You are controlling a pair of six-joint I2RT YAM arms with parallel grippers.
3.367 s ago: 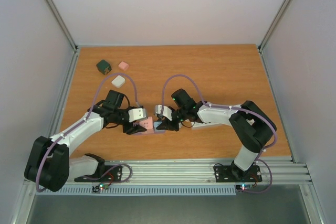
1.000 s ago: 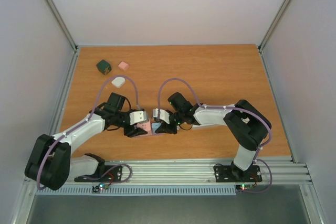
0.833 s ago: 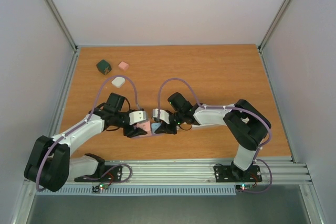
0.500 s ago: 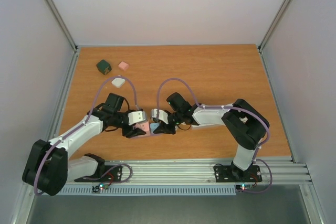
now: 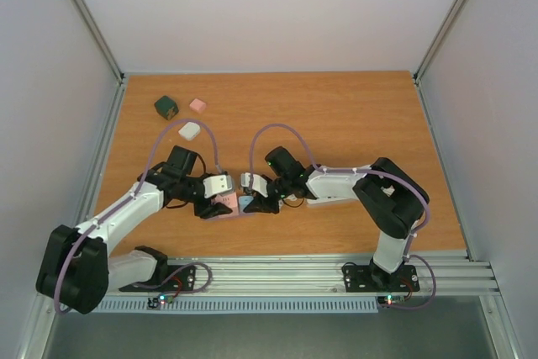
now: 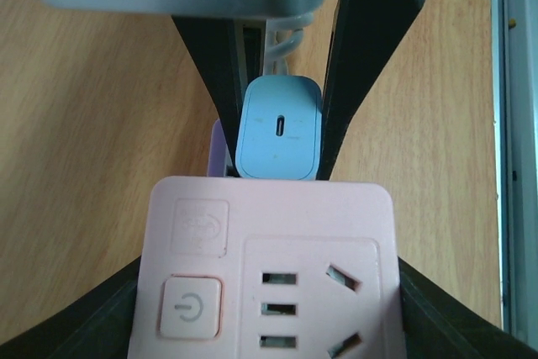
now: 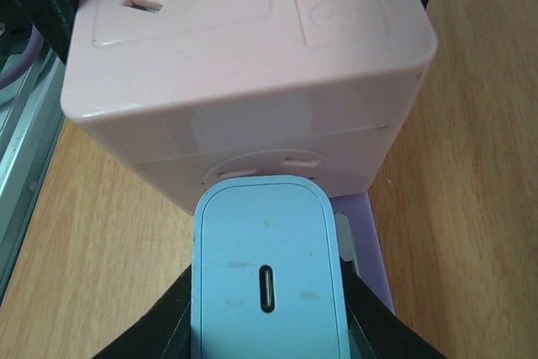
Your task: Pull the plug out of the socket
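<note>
The blue plug (image 7: 265, 279) is standing beside the pink cube socket (image 6: 269, 258), low on the near middle of the surface (image 5: 336, 115), between my two arms. Its body is meeting the socket's face. A sliver of grey metal is showing at its edge in the right wrist view, but I cannot tell how deep the pins are sitting.

My right hand (image 5: 256, 203) is closed on the plug, one finger pressing each of its side walls. My left hand (image 5: 212, 206) is clamping the socket from the opposite side, its fingers hugging the cube's two flanks. A thin purple piece is lying under them both.

As I judge it, I am at the pulling step, with the plug not yet free. To do it well, I am aiming to draw the right hand straight up along the line of the pins, without twisting, so the pins are not binding in their slots. The left hand needs to be bracing the cube firmly, or the whole socket will be sliding along with the plug. If the smooth plug is slipping between my fingers, I should be squeezing harder, not jerking.
</note>
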